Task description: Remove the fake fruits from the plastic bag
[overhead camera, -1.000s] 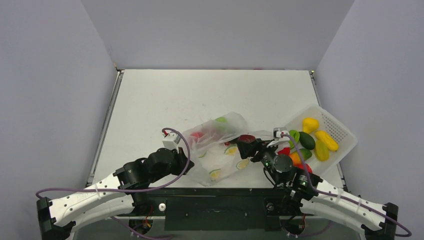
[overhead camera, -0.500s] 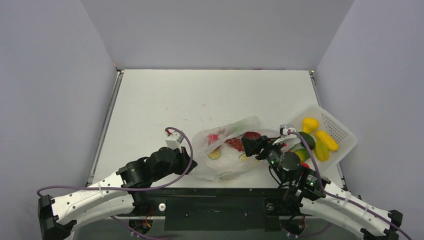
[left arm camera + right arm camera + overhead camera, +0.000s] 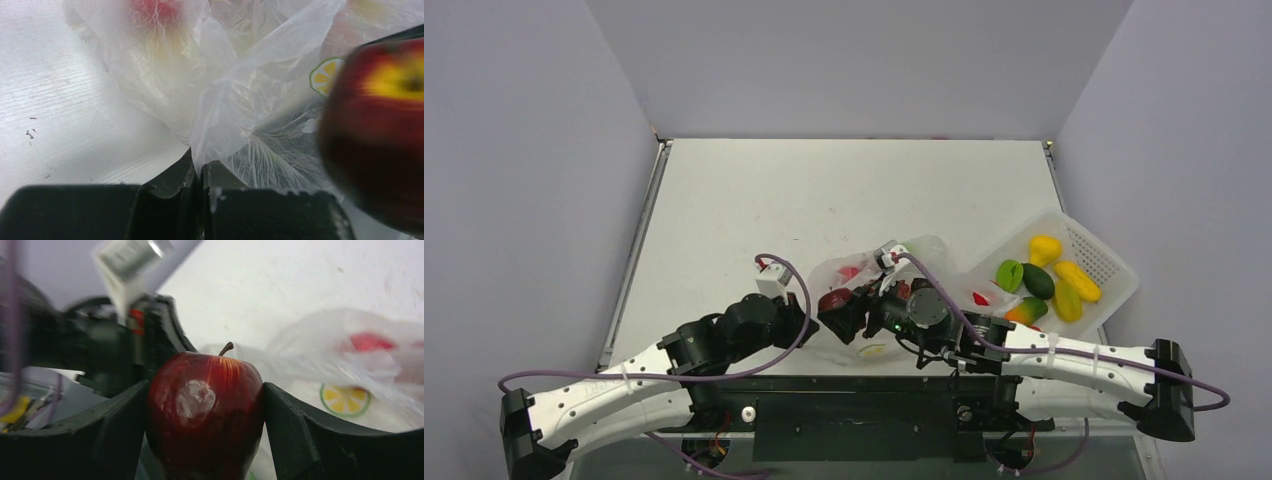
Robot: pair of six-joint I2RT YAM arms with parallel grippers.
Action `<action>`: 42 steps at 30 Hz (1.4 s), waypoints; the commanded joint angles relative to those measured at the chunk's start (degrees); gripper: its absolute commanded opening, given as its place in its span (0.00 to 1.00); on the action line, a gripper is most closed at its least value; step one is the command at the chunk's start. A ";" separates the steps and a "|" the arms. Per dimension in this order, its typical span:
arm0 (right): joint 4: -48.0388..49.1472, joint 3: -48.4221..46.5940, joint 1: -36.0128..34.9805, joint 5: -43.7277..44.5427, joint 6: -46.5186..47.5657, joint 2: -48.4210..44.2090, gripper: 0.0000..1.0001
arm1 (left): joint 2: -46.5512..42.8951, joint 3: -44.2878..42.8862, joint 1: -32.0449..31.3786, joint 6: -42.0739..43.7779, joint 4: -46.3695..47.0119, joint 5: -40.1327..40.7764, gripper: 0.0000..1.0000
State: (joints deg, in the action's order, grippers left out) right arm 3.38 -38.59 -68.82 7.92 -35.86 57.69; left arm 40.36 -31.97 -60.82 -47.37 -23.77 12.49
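In the last second the right fingers (image 3: 115, 430), clamped on a dark red apple (image 3: 205, 410), swung it leftward over the plastic bag (image 3: 235, 95), which the left fingers (image 3: 170, 200) pinch together on the bench (image 3: 824, 190), so that fruit looks freed, while a red fruit (image 3: 848, 272) remains bagged.

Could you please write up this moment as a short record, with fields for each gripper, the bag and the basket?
left gripper: shut, pinching a fold of the plastic bag
right gripper: closed on a dark red apple, close to the left gripper
bag contents: a red fruit shows through the film
basket: on the right, holding yellow, green and orange fruits
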 commanded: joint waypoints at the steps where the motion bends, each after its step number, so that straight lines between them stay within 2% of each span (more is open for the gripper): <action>1: 0.13 -6.87 -1.63 4.25 4.81 -5.80 0.00 | -1.40 -0.69 0.08 0.06 1.27 1.17 0.00; 6: -7.95 -8.83 -0.93 17.18 9.44 -13.94 0.00 | -2.24 0.22 0.16 0.00 0.57 2.20 0.00; 8: -12.36 -9.81 0.43 28.43 10.01 -17.23 0.00 | -2.24 0.17 0.17 0.03 0.30 2.19 0.00; 10: -16.39 -9.83 3.58 34.63 9.73 -20.08 0.00 | -2.07 -0.16 0.17 0.30 0.04 2.23 0.00; 12: -19.88 -8.43 11.92 38.29 8.54 -23.41 0.00 | -1.77 -0.42 0.17 0.63 -0.14 2.44 0.00; 15: -24.27 -5.75 23.29 38.81 6.09 -25.72 0.00 | -1.31 -0.57 0.25 0.94 -0.07 2.45 0.00; 18: -27.62 -3.04 39.12 34.41 3.66 -25.44 0.00 | -0.88 -0.92 0.23 1.08 -0.15 2.07 0.00; 19: -28.31 -2.35 42.41 32.54 2.65 -25.00 0.00 | -0.78 -1.02 0.25 1.17 -0.23 2.07 0.00; 20: -28.46 -1.07 49.27 28.27 2.25 -23.66 0.00 | -0.79 -1.01 0.26 1.16 -0.25 2.08 0.00; 21: -28.63 -0.36 52.63 25.78 1.35 -22.83 0.00 | -0.76 -1.06 0.26 1.26 -0.19 2.09 0.00; 24: -26.68 3.79 68.46 12.71 -0.13 -17.27 0.00 | -0.77 -1.19 0.24 1.25 -0.17 1.75 0.00; 26: -23.49 6.41 76.04 3.76 -0.06 -13.10 0.00 | -0.75 -1.25 0.28 1.07 -0.24 1.18 0.00; 29: -19.75 9.44 82.78 -5.81 -0.31 -8.49 0.01 | -1.04 -1.06 0.34 0.94 -0.28 1.01 0.00; 32: -16.30 10.72 83.92 -9.23 -1.08 -5.03 0.09 | -1.20 -0.71 0.35 0.71 -0.02 0.92 0.00; 38: -16.24 11.80 85.44 -3.83 -1.84 -6.85 0.36 | -1.13 -0.94 0.42 0.82 -0.30 0.84 0.00; 39: -16.97 12.03 85.85 -1.71 -2.04 -8.57 0.46 | -1.14 -0.92 0.41 0.93 -0.31 0.88 0.00; 40: -17.47 12.08 85.99 -0.60 -2.03 -9.62 0.51 | -1.09 -0.91 0.42 0.95 -0.27 0.83 0.00; 41: -18.48 12.14 86.10 2.04 -2.25 -11.81 0.65 | -1.12 -0.91 0.43 0.96 -0.28 0.68 0.00; 42: -18.93 12.42 86.12 3.95 -2.40 -12.82 0.72 | -1.06 -0.91 0.43 0.97 -0.30 0.60 0.00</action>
State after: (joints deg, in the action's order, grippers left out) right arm -16.34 -26.59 16.56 4.56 -37.01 50.28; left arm 39.70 -31.75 -60.66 -47.11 -24.56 13.30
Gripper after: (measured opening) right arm 0.719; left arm 0.006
